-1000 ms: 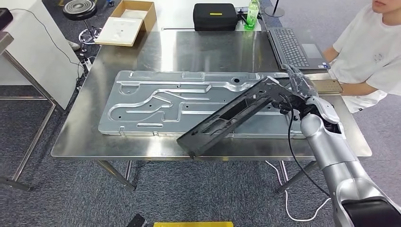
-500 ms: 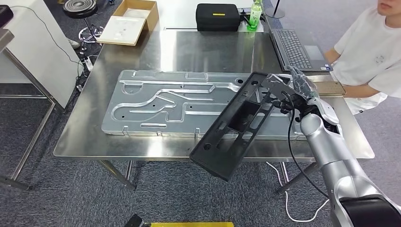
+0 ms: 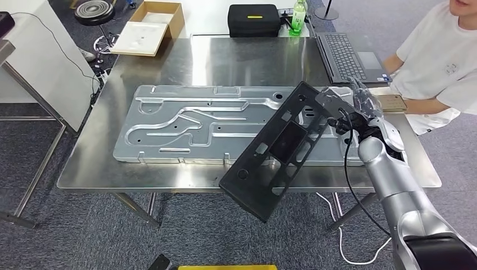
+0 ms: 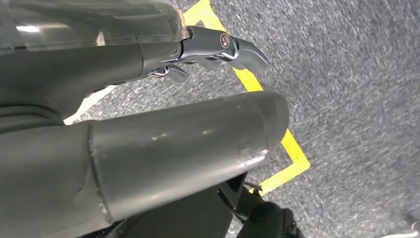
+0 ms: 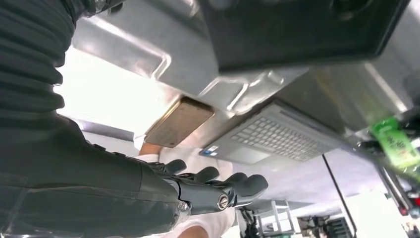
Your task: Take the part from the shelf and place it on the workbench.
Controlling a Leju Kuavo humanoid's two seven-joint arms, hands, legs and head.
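Note:
The part (image 3: 250,183) is a long black frame panel with several cutouts. It slants above the steel workbench (image 3: 253,62), and its lower end hangs out past the bench's front edge. My right hand (image 3: 363,109) holds its upper end over the bench's right side. In the right wrist view the black part (image 5: 297,29) lies above the right hand's (image 5: 213,191) dark fingers, which stretch out apart from it. My left hand (image 4: 188,134) hangs over grey carpet marked with yellow tape and holds nothing.
A large embossed aluminium plate (image 3: 185,124) covers the middle of the bench. At the right are a laptop (image 3: 349,56), a phone (image 3: 391,102) and a seated person (image 3: 444,62). Behind stand a black case (image 3: 256,19), a green bottle (image 3: 298,17) and a cardboard box (image 3: 149,25).
The black part has turned in my right hand from nearly edge-on to face-up. Its lower end swung right and out past the front edge. The hand itself barely shifted.

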